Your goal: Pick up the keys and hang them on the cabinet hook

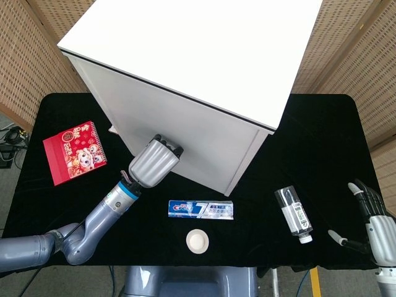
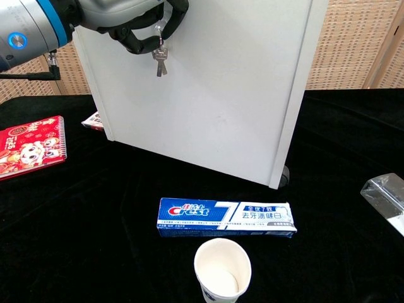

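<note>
Right now my left hand (image 2: 136, 22) pinches the keys (image 2: 160, 58) at upper left of the chest frame, dangling against the white cabinet (image 2: 208, 88) front. My right hand (image 1: 371, 219) sits at lower right of the head frame, fingers spread, grasping nothing.

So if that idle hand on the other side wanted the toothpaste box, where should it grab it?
Probably across the narrow middle of the toothpaste box, coming straight down from above. It lies flat and long on the black table, so its two long edges are the easiest for fingers to close on. The paper cup stands close in front, so a low approach from there looks awkward.
</note>
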You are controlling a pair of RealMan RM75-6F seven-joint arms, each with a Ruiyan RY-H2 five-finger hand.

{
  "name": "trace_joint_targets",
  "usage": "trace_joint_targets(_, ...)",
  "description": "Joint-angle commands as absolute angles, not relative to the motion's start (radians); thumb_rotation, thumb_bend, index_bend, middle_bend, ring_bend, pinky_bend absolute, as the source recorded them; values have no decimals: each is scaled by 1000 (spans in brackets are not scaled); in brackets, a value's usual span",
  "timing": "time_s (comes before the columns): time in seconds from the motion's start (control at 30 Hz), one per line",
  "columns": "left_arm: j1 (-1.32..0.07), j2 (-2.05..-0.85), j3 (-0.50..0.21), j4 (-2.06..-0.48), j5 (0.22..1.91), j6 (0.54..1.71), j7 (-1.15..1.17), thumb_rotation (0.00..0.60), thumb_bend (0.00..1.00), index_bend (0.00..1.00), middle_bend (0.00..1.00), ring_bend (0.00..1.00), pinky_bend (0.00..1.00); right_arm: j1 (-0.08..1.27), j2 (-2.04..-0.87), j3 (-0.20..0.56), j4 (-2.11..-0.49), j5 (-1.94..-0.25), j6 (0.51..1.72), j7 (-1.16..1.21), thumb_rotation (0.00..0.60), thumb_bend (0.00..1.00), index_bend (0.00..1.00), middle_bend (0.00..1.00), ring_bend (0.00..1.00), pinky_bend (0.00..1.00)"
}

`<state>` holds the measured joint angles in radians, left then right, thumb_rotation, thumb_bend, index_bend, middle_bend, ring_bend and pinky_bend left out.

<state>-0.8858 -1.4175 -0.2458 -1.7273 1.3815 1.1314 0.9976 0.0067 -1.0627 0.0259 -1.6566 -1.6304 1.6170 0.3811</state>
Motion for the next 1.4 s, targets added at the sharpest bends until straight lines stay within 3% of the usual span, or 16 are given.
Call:
trace_joint_targets(0.03, -887, -1419, -243, -1731, 1382, 1137, 1004, 600, 352, 552, 877, 830, 741, 6, -1062, 26, -1656, -1630, 1618, 382, 600, 89, 0, 0, 0, 0)
trace_joint_targets(0.27, -884, -1422, -240, -1731, 1377, 1157, 1019, 600, 272, 541, 877, 831, 741, 4, -1062, 25, -1658, -1636, 1625, 383, 600, 89, 0, 0, 0, 0)
trace_joint_targets(0.5, -867, -1416, -234, -1759, 1389, 1196, 1004, 600, 266, 537, 877, 831, 741, 5, -1062, 26, -1656, -1633, 1624, 384, 600, 89, 0, 0, 0, 0)
trace_joint_targets(0.67, -810, -1391, -195, -1826, 1423, 1259, 975, 600, 266, 542, 845, 819, 727, 6, -1063, 26, -1655, -1634, 1621, 382, 600, 89, 0, 0, 0, 0)
trace_joint_targets(0.73, -769, -1377, -162, -1857, 1451, 1304, 957, 600, 266, 542, 800, 790, 691, 6, -1064, 25, -1655, -1636, 1622, 378, 600, 90, 0, 0, 0, 0)
trace_joint_targets(0.77, -705, -1362, -114, -1890, 1479, 1372, 940, 600, 266, 541, 772, 770, 666, 6, -1066, 24, -1656, -1639, 1623, 369, 600, 89, 0, 0, 0, 0)
trace_joint_targets(0.9, -574, -1348, -19, -1919, 1551, 1515, 948, 600, 266, 496, 594, 646, 563, 4, -1070, 23, -1662, -1646, 1628, 348, 600, 89, 0, 0, 0, 0)
trace_joint_targets(1.0, -483, -1348, 39, -1931, 1574, 1600, 915, 600, 266, 357, 378, 490, 449, 3, -1074, 23, -1665, -1649, 1632, 329, 600, 90, 0, 0, 0, 0)
trace_joint_targets(1.13, -375, -1329, 110, -1950, 1567, 1673, 835, 600, 252, 119, 54, 158, 233, 2, -1080, 21, -1672, -1653, 1633, 302, 600, 89, 0, 0, 0, 0)
trace_joint_targets(1.23, -314, -1306, 155, -1973, 1548, 1691, 770, 600, 235, 18, 0, 11, 92, 2, -1084, 19, -1677, -1661, 1635, 281, 600, 89, 0, 0, 0, 0)
trace_joint_targets(1.33, -233, -1275, 212, -1974, 1514, 1716, 698, 600, 234, 0, 0, 0, 3, 1, -1092, 17, -1683, -1670, 1637, 249, 600, 89, 0, 0, 0, 0)
trace_joint_targets(1.4, -198, -1268, 224, -1953, 1523, 1732, 654, 600, 233, 0, 0, 0, 0, 2, -1096, 17, -1683, -1668, 1634, 238, 600, 90, 0, 0, 0, 0)
